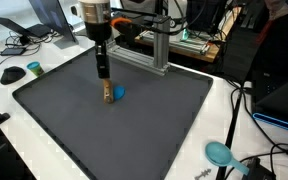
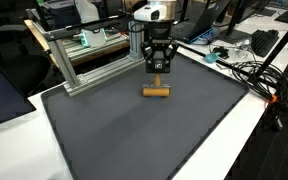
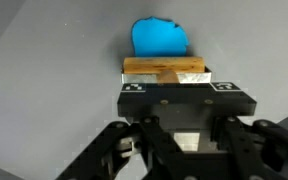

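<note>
Near the middle of the mat (image 2: 114, 130), the roller (image 2: 156, 92) lies with its length running from 9 to 3 o'clock in an exterior view. It is a small wooden roller with a metal frame and a handle, directly under the hand (image 2: 157, 76). The hand comes straight down on it, its jaws drawn in on the roller's handle. The wrist view shows wood on both sides of the grip, so I judge the hold to be roughly centred. Whether the roller rests on the mat or sits a hair above it, I cannot tell.

At 12 o'clock of the roller in the wrist view sits a blue piece (image 3: 161, 38). It is so close that it seems to touch the far edge of the roller, though contact is not certain.

Doing this step well seems to call for a firm, even squeeze and a path straight up. A level wrist would stop the roller pivoting between the pads. A sideways slide toward 12 o'clock would likely shove the blue piece. An off-centre hold would let one end droop.

Further out, a metal frame (image 2: 99, 72) stands at 10 o'clock of the roller along the mat's edge, well apart. The mat lies on a white worktop (image 2: 254, 130), with cables (image 2: 246, 70) at 2 o'clock, well clear.
</note>
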{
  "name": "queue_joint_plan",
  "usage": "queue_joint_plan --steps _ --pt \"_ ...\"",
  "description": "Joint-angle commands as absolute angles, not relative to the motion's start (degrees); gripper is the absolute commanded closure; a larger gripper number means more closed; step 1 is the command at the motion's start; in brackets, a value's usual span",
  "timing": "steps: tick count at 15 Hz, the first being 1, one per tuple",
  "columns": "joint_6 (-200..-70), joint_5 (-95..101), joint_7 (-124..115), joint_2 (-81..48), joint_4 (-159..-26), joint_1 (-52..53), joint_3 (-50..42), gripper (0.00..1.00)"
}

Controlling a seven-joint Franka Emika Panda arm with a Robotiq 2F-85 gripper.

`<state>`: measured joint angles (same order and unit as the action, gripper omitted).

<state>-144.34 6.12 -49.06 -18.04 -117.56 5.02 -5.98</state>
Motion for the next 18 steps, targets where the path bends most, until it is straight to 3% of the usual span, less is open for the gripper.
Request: queue_joint_plan --steps 1,18 --pt "-147.30 8.54 -48.68 -24.23 -116.33 4.78 -7.56 0.78" --pt "-138.02 -1.24 -25.31 -14.39 -118.32 2.08 -4.83 0.78"
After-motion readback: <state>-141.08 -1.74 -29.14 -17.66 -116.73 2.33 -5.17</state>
